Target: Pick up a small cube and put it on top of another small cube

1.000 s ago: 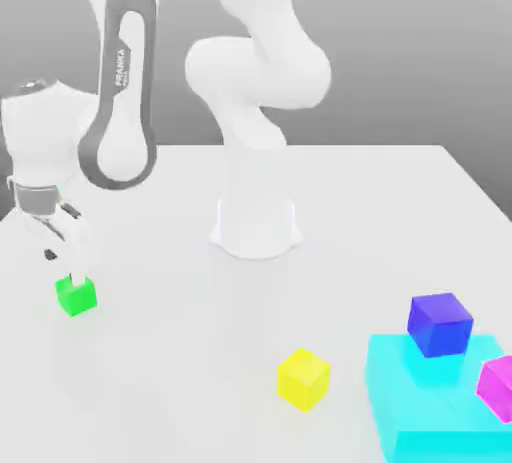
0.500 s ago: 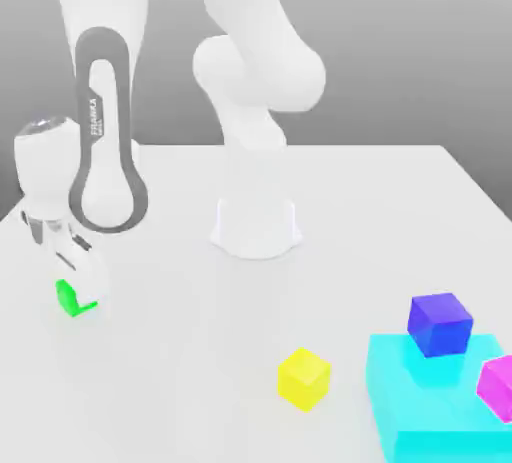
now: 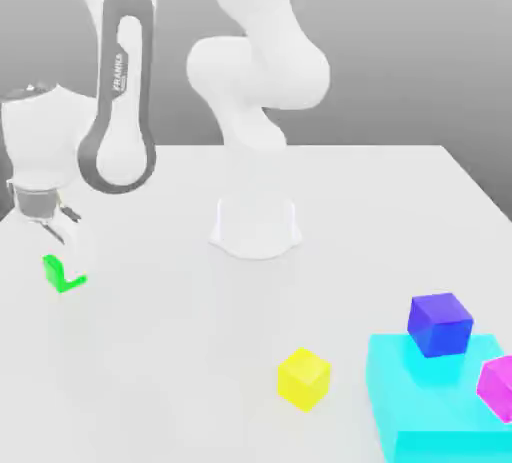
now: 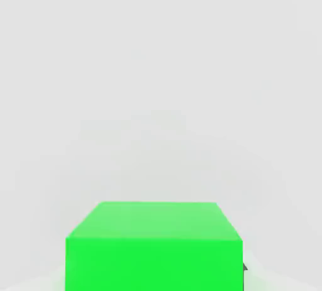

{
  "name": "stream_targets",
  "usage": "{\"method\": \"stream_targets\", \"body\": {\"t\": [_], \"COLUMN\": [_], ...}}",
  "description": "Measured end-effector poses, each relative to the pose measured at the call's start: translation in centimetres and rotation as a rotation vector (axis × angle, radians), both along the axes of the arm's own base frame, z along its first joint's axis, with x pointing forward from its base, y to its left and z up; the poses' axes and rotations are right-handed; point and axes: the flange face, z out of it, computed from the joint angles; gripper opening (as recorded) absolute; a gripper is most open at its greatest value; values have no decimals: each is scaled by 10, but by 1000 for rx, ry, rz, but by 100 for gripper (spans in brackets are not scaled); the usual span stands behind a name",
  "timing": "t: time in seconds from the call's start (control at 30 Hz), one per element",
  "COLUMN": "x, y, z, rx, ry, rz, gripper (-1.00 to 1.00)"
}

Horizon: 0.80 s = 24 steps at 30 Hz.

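The small bright green cube (image 3: 62,276) sits clamped in the end effector (image 3: 66,269), near the table's left edge in the exterior view.

Your gripper (image 3: 62,256) points down at the exterior view's left, jaws apparently clamped on the green cube (image 3: 60,275).

The arm (image 3: 255,61) at the frame's upper middle looks like smooth white plastic with a soft sheen, with a matt grey band on one link. The table (image 3: 330,201) is plain matt white. The green cube (image 3: 60,275), yellow cube (image 3: 303,378) and blue cube (image 3: 440,323) are smooth, flat-coloured and untextured, like the cyan block (image 3: 430,401) at lower right.
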Motion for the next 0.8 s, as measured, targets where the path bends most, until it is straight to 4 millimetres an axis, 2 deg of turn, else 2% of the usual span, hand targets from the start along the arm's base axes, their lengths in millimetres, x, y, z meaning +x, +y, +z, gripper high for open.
{"method": "stream_targets", "body": {"t": [0.07, 0.1, 0.17, 0.27, 0.33, 0.47, 0.53, 0.63, 0.73, 0.8], "x": [-1, 5, 45, 108, 143, 194, 208, 216, 211, 201], "y": [3, 8, 33, 87, 129, 225, 275, 347, 414, 457], "z": [5, 7, 14, 26, 36, 60, 72, 92, 111, 123], "rx": [7, 12, 24, 40, 48, 57, 57, 52, 42, 32], "ry": [1, 1, -3, -9, -12, -14, -13, -9, -2, 4], "rz": [-4, 23, 207, 541, 763, 1200, 1410, 1700, 1964, 2137], "gripper": [-100, -100, -100, -100, -100, -100, -100, -100, -100, -100]}}
